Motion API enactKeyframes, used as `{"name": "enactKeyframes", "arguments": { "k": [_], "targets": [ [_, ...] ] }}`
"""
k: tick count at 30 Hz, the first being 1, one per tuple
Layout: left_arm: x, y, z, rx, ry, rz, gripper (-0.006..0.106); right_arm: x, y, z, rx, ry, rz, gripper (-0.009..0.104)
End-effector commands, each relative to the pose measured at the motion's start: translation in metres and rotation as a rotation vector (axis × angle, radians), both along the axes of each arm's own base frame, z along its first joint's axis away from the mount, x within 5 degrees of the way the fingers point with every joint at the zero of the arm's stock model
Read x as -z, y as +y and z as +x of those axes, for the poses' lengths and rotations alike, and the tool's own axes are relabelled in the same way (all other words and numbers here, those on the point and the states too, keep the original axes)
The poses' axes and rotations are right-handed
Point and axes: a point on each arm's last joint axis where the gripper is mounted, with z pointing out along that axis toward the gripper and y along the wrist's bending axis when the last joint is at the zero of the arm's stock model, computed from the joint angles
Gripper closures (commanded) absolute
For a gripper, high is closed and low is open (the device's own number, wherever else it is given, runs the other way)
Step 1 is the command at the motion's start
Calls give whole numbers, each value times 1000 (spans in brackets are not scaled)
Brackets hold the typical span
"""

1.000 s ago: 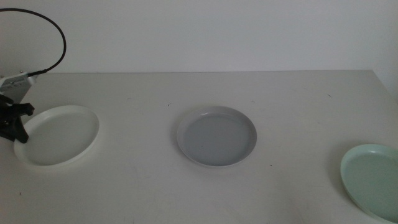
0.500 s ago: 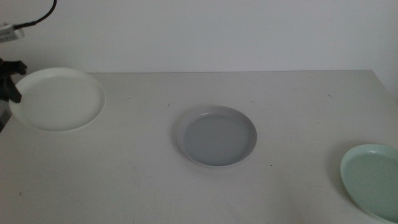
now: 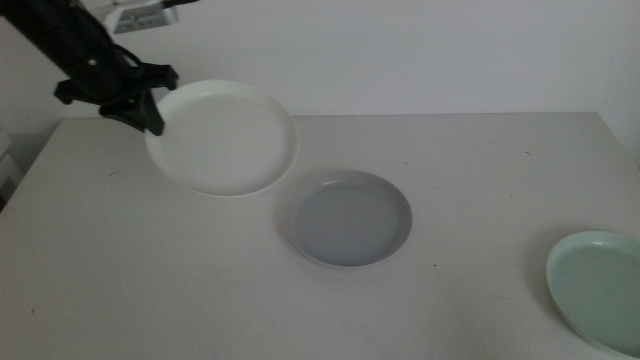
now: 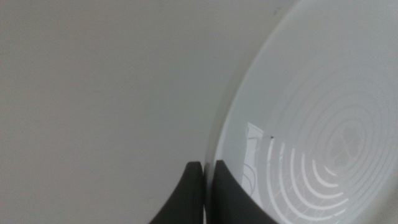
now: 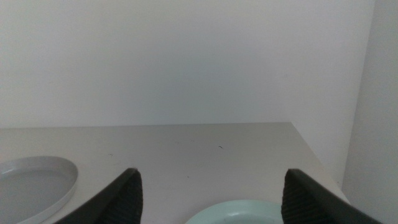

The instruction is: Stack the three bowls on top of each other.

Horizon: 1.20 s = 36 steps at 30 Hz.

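Observation:
My left gripper (image 3: 150, 118) is shut on the left rim of the cream-white bowl (image 3: 225, 138) and holds it in the air, tilted, above the table's left part. The left wrist view shows the jaws pinched on that bowl's rim (image 4: 208, 171), with the bowl's (image 4: 311, 137) ringed inside beside them. The grey-blue bowl (image 3: 348, 218) rests on the table's middle, just right of and below the lifted bowl; it also shows in the right wrist view (image 5: 31, 186). The mint green bowl (image 3: 600, 288) lies at the right front edge. My right gripper (image 5: 211, 193) is part open, short of the mint bowl (image 5: 249, 211).
The table (image 3: 200, 280) is a plain light surface against a white wall (image 3: 400, 50). Its right edge (image 3: 620, 135) runs close to the mint bowl.
The left gripper has lifted the cream-white bowl off the table at the far left and carried it up and to the right, toward the grey-blue bowl. The other two bowls have not moved.

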Motion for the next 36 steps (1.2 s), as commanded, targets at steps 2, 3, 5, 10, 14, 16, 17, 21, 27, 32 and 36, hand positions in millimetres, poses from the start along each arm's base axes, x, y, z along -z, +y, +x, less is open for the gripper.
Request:
{"name": "enactKeyframes", "arguments": {
  "k": [2, 3, 5, 10, 14, 16, 17, 21, 27, 32, 36],
  "targets": [
    [-28, -47, -17, 46, -15, -66, 100, -11, 0, -3, 5, -113, -17, 38],
    [-26, -55, -17, 48, -13, -72, 100, -11, 0, -3, 5, -113, -17, 38],
    [-19, -76, -15, 62, -4, -83, 100, -11, 0, -3, 5, -112, -17, 38],
    [1, -117, -12, 121, 6, -98, 100, -11, 0, -3, 5, -112, -17, 38],
    [18, -144, -11, 165, 16, -99, 100, -11, 0, -3, 5, -112, -17, 38],
    [26, -152, -8, 171, 6, -104, 100, -11, 0, -3, 5, -112, -17, 38],
    [28, -156, -7, 171, 3, -112, 100, -11, 0, -3, 5, -112, -17, 38],
    [43, -161, 0, 158, 13, -134, 100, -11, 0, -3, 5, -112, -17, 38],
    [64, -163, 6, 155, 44, -122, 100, -11, 0, -3, 5, -112, -17, 38],
    [71, -162, 10, 152, 31, -105, 100, -11, 0, -3, 5, -112, -17, 38],
    [74, -161, 12, 151, 26, -96, 99, -11, 0, -3, 5, -112, -17, 38]
  ]
}}
